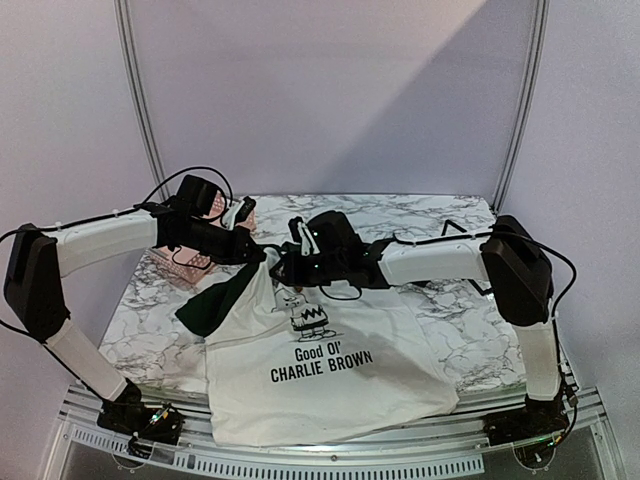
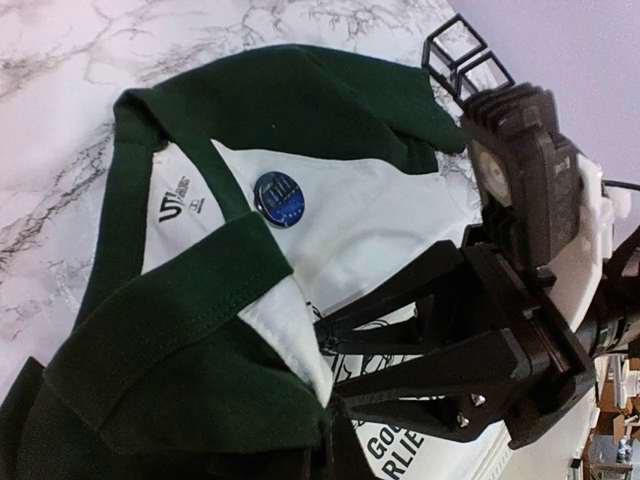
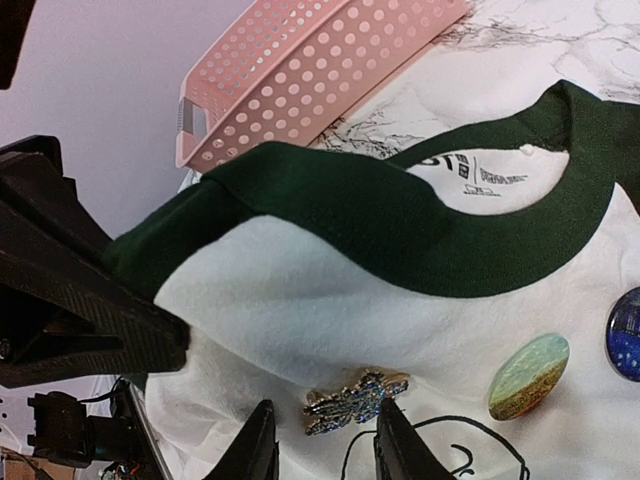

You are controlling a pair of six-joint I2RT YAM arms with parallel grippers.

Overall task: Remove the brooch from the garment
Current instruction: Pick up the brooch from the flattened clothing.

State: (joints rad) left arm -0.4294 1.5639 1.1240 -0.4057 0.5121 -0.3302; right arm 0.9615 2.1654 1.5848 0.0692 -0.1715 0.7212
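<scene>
Closest to us, the right pincer stands spread over the chest of the garment. The glittering brooch lies between its two fingers, still pinned on the white cloth. We cannot say surely whether one finger touches it. Beside it on the same cloth sit an oval brooch and a round blue brooch. The left pincer pinches the garment at its dark green part near the neck and holds this part above the counter. A pink basket lies behind.
</scene>
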